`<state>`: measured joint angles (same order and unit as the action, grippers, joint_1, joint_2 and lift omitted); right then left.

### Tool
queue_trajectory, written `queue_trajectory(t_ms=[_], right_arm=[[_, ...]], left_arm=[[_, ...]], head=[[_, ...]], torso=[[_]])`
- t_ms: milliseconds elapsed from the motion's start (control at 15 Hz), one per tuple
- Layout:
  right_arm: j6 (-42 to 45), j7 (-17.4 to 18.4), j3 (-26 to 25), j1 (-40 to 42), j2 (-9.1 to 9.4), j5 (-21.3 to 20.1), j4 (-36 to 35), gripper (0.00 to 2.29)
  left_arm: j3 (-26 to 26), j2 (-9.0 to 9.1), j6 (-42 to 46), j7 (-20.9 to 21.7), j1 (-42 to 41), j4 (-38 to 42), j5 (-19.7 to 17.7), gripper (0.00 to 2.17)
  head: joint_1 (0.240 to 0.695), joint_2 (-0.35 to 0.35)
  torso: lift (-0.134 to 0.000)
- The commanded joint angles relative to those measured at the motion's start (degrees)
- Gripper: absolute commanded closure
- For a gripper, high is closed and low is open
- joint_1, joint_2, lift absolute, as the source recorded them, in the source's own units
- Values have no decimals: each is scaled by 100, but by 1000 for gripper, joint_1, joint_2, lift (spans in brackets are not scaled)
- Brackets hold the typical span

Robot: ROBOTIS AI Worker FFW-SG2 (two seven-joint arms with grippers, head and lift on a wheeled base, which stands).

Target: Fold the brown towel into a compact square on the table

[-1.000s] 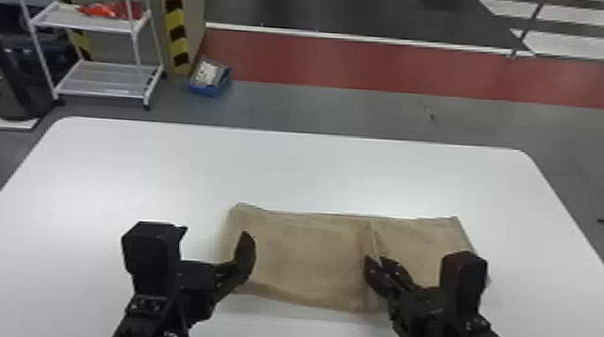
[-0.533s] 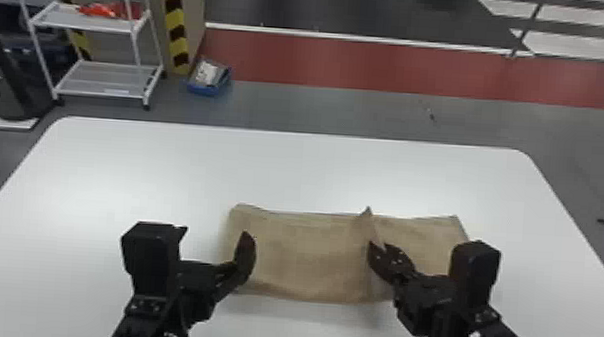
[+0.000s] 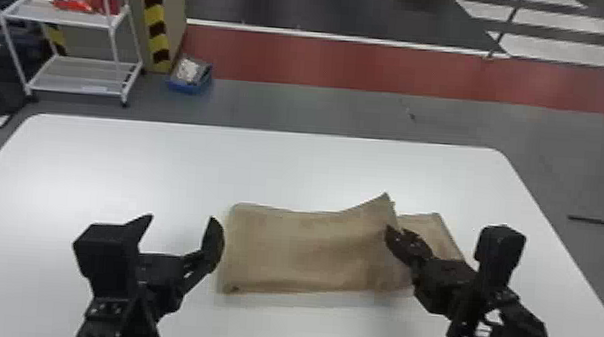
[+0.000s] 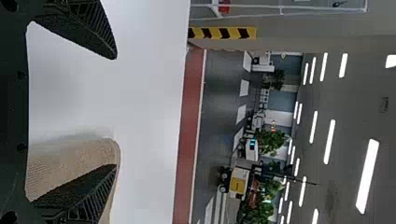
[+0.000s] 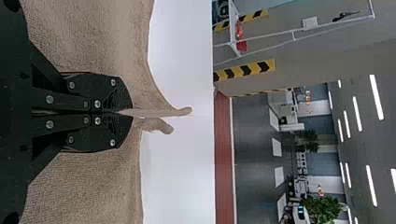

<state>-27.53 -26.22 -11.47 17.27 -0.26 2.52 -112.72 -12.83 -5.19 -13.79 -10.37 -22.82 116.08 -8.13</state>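
- Crosswise fold in hand, I judge: right black gripper (image 3: 392, 232) clenched on a raised edge of the brown rectangular cloth towel (image 3: 301, 248).
- Next: carry that edge rightward, lay it flat.
- Left black gripper (image 3: 180, 219) spread, empty, by the towel's left end.
- Towel on smooth white table (image 3: 266, 166), nearer its right edge; nubby weave, peaked corner.
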Motion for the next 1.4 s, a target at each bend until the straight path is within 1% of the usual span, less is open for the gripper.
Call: queue_trajectory(t_ms=[0,133,200,333,400,467,600,667,867,1067,1133,1200,1267,1333], right_arm=[[-144,-68,-444,-74,31,477,-207,1301],[-249,-76,-620,-127,31,504,-242,1298],[-249,-76,-620,-136,31,468,-101,1301],[-214,-85,-585,-144,31,451,13,1298],[-231,-182,-602,-144,31,495,-5,1301],[-337,-243,-664,-144,31,583,-119,1301],[-688,-243,-1103,-153,31,1119,-620,1298],[-776,-252,-1261,-144,31,1268,-734,1298],[-706,-252,-1103,-197,31,978,-233,1298],[-706,-252,-1112,-338,31,899,-58,1301],[-741,-252,-1174,-347,31,952,-154,1298],[-864,-243,-1358,-382,31,1057,-312,1298],[-1181,-243,-1657,-470,31,1251,-444,1301],[-1321,-226,-1824,-540,31,1295,-462,1298]], left_arm=[[123,0,592,-9,-3,-279,22,46],[263,0,961,-26,-47,-464,57,46],[377,0,1172,-26,-73,-543,22,46],[536,0,1189,-9,-91,-578,-48,46],[580,0,1207,0,-108,-569,-66,46],[615,0,1207,0,-144,-552,-66,46],[667,0,1207,0,-231,-516,-66,49],[703,0,1242,18,-258,-516,-92,49],[720,18,1260,150,-231,-543,-180,49],[703,9,1260,158,-223,-543,-189,53],[703,9,1242,150,-223,-552,-189,53],[703,9,1242,150,-231,-552,-189,53],[694,9,1242,150,-240,-552,-189,53],[694,9,1242,150,-240,-569,-198,53]], head=[[695,-120],[695,-130],[695,-134],[695,-131],[695,-113],[695,-105],[695,-91],[695,-92],[695,-119],[695,-120],[695,-121],[695,-124],[695,-127],[695,-136]], torso=[[-120],[-120],[-120],[-120],[-120],[-120],[-120],[-120],[-120],[-120],[-120],[-120],[-120],[-120]])
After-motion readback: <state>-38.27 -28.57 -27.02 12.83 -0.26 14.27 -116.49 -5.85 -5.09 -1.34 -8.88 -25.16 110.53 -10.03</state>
